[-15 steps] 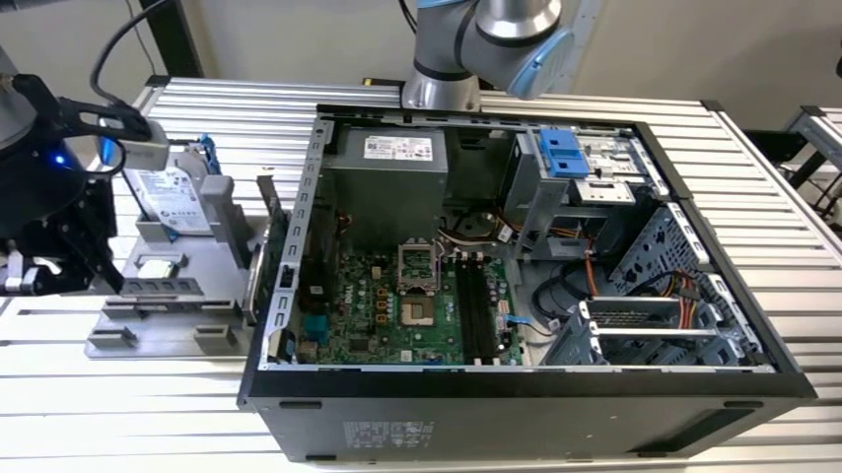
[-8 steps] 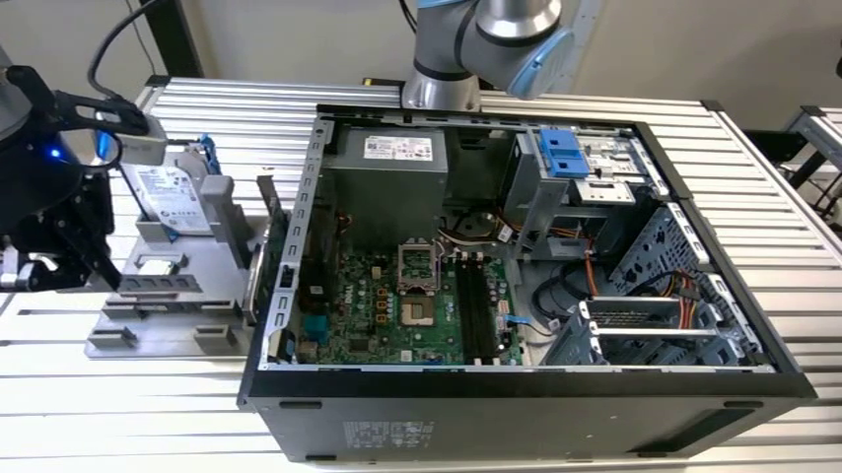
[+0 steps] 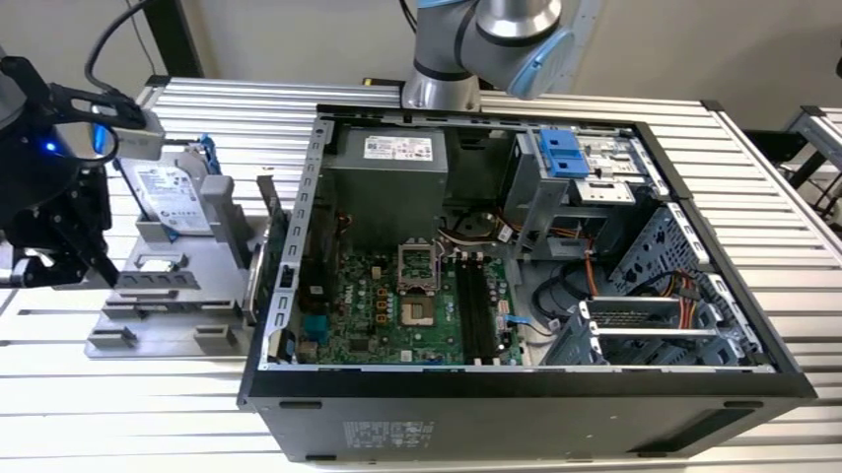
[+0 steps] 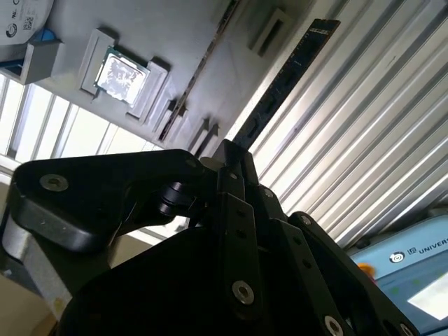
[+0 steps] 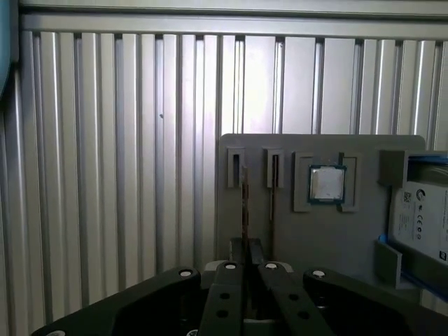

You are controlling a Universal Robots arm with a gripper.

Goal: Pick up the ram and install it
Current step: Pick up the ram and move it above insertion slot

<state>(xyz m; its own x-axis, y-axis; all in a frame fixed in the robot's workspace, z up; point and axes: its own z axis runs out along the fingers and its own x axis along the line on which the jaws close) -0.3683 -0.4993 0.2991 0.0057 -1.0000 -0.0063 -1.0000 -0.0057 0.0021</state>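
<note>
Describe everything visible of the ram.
The ram is a long, narrow, thin board. It looks dark in the second wrist view, with a row of flat chips along its face. In the first wrist view it shows edge-on as a thin line. Its middle part sits between the fingertips of the gripper, which is shut on it. The rest juts out on both sides, in front of the grey tray and the ribbed table. It does not touch the tray.

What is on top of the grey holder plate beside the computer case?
A square silver chip, a labelled hard drive, and a thin stick in a slot; the ram is clamped by the pincer in the air above. The pincer covers part of the holder plate.
</note>
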